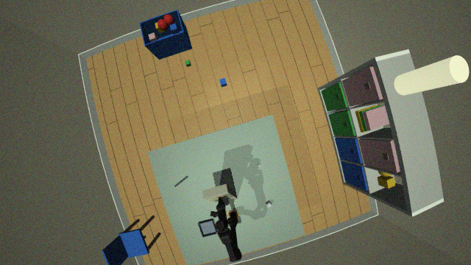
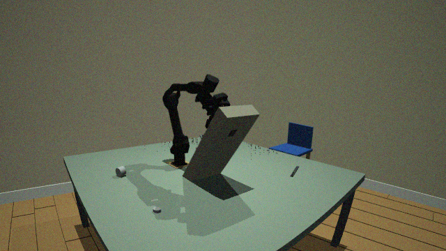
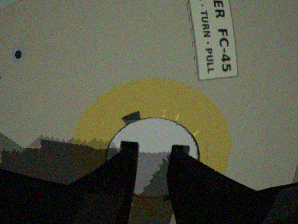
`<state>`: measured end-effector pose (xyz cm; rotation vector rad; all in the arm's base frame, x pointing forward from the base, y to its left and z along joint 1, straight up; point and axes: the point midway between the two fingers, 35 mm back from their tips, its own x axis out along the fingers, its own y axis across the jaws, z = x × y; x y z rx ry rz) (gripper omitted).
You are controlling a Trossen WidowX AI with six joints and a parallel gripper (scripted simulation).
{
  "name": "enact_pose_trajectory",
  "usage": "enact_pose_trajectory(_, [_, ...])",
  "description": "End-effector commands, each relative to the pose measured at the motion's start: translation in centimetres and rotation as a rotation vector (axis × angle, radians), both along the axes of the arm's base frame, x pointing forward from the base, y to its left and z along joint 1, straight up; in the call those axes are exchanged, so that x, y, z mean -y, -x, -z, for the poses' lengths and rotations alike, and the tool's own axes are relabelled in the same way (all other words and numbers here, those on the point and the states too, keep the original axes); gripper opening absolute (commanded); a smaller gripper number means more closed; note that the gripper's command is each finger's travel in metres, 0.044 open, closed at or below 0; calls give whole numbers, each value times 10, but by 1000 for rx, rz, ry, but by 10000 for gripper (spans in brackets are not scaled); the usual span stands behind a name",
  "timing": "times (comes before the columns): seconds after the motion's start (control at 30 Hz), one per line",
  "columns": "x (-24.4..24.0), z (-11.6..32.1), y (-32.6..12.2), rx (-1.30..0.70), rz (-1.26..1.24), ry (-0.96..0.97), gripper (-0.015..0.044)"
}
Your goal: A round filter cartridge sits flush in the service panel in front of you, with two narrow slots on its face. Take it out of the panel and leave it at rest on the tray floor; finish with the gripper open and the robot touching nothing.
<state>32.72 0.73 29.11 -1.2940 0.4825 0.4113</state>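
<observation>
Cartridge gripped but still to come out of the panel

The gripper [image 1: 221, 202] [image 2: 208, 123] [image 3: 152, 153] is clamped on the filter cartridge [image 3: 153, 132], its two fingers drawn close together over the pale round face. The narrow slots are hard to make out beneath them, so how deeply the tips sit in them cannot be told.

The cartridge lies within the yellow ring [image 3: 150, 91] on the sloping service panel [image 1: 215, 193] [image 2: 212, 146] [image 3: 75, 60]. Whether it has been turned, or stands slightly proud, is unclear. A dark notch [image 3: 131, 118] shows at its edge, and a label [image 3: 216, 40] above carries the words "TURN" and "PULL".

Beyond the panel's side, the tray [image 1: 207, 227] lies beside the arm with no cartridge in it. Reaching and gripping appear done. Freeing the cartridge, likely by a turn and a pull, remains, then carrying it over, setting it on the tray floor, opening the fingers and backing clear of everything.
</observation>
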Motion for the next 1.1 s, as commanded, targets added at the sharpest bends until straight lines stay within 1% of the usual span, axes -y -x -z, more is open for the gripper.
enact_pose_trajectory(0.0, [-1,2,-6,-3,89,-137,0])
enact_pose_trajectory(0.93, [0,2,-6,-25,631,-950,0])
enact_pose_trajectory(1.03, [-1,2,-6,-27,681,-1023,0])
enact_pose_trajectory(1.07, [-1,2,-6,-27,678,-1019,0])
